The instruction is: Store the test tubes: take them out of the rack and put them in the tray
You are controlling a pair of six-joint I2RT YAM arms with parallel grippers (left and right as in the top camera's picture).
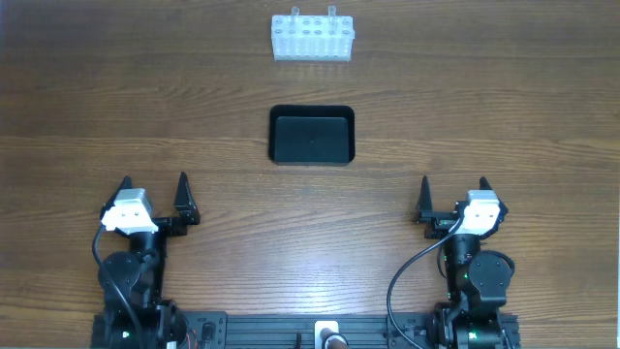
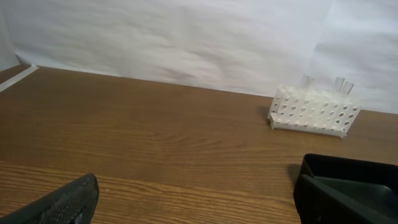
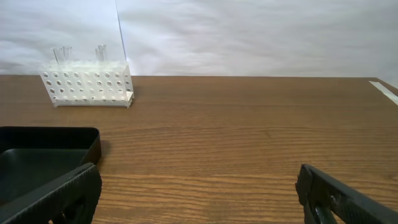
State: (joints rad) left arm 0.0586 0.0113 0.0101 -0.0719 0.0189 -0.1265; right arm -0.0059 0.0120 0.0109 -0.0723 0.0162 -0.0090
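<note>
While the left claw and right claw gape empty, the tray fronts the rack.

The surface is grained brown wood, smooth and satin; the tray is black plastic, faintly glossy; beyond the tray, the rack is white perforated plastic, its test tubes clear; the left gripper and right gripper have matt black, finely textured jaws.
</note>
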